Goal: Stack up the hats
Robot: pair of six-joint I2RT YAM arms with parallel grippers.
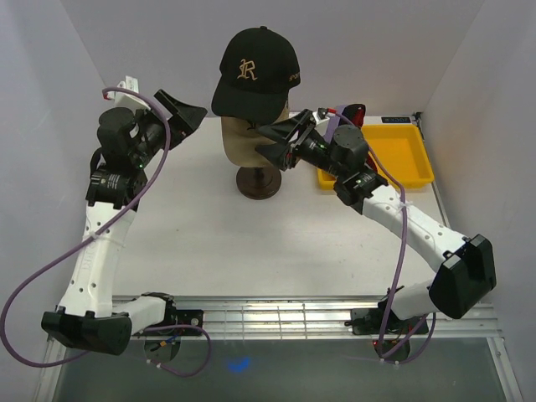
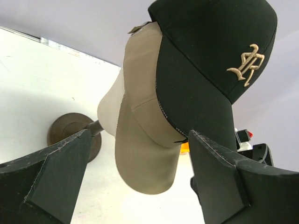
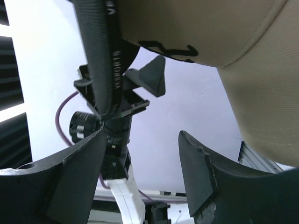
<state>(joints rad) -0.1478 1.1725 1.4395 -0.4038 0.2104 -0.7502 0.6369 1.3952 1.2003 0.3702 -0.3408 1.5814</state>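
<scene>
Black cap (image 1: pixel 255 67), gold-stitched R, sat atop a tan cap (image 2: pixel 145 154) on the mannequin head (image 2: pixel 110 109). Long axis ran far to near, with the curved brim pointing toward the arm bases. Cloth was matte, and the crown was a rounded dome. Left gripper (image 1: pixel 191 113) stood off to the left, jaws wide and empty. Right gripper (image 1: pixel 270 142) was under the brims, jaws apart and clamping nothing.
</scene>
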